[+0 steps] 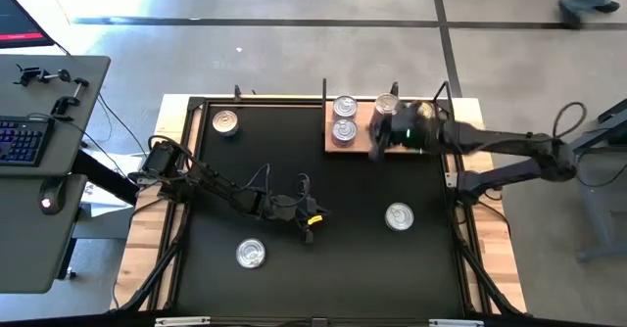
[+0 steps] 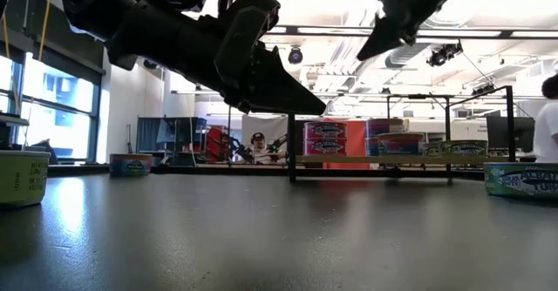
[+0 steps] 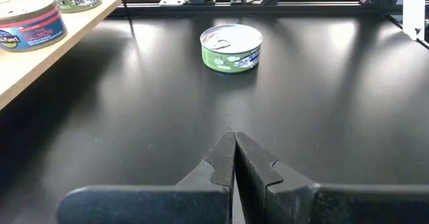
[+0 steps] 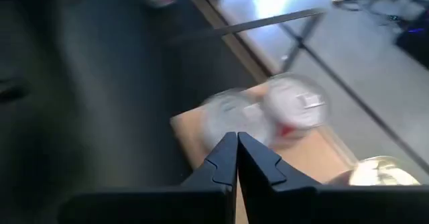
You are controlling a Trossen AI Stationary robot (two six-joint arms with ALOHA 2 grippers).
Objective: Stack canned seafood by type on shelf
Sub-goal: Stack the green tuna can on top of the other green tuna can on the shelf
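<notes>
The shelf (image 1: 431, 147) is a light wooden board at the table's far right. Six tins of canned seafood (image 1: 344, 106) (image 1: 344, 129) (image 1: 387, 104) stand on it. Loose tins rest on their bases on the black table at the far left (image 1: 226, 122), near left (image 1: 251, 254) and near right (image 1: 399, 215). My right gripper (image 1: 375, 143) (image 4: 236, 140) hangs shut and empty above the shelf, high over the tins (image 2: 384, 43). My left gripper (image 1: 312, 219) (image 3: 233, 140) is shut and empty low over the table's middle, pointing at the green-labelled tin (image 3: 231, 47).
A black frame with thin upright posts (image 1: 324, 90) edges the table and stands around the shelf. A desk with a keyboard (image 1: 22, 141) stands off the table's left side. Bare black tabletop lies between my left gripper and the green-labelled tin.
</notes>
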